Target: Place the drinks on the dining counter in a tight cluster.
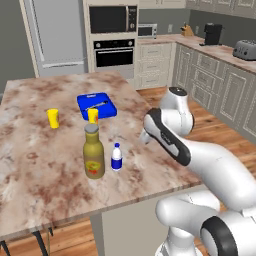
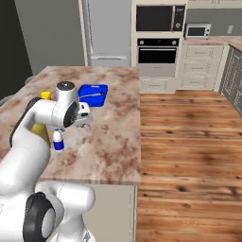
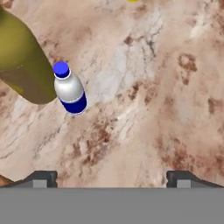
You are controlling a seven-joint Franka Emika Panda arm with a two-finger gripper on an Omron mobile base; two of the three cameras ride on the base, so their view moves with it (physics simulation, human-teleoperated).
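The tall amber bottle [image 1: 93, 153] stands upright on the marbled bench [image 1: 35, 165], toward its near edge, with a grey cap and a red-and-yellow label low on its body. Just beside it, on the side toward the arm, stands the small bottle [image 1: 116, 157]: white upper body, blue band around the lower half, and a blue cap. The two stand close together with a narrow gap between them, seen in the left base view. In the hand view the small bottle [image 3: 70, 89] sits next to the amber bottle [image 3: 22, 61], which fills the upper left corner.

Farther back on the bench lies a flat blue tray [image 1: 97, 105] holding a thin elongated item that is too small to identify. A short yellow cup [image 1: 93, 115] stands at the tray's near edge, and a second yellow cup [image 1: 53, 118] stands apart to the left; what is in either cup cannot be told.

The hand [image 3: 113, 178] hovers above bare stone to one side of the bottles, its fingertips [image 3: 41, 178] spread wide with nothing between them. In the right base view the hand [image 2: 85, 116] hangs over the bench beside the small bottle [image 2: 57, 140].
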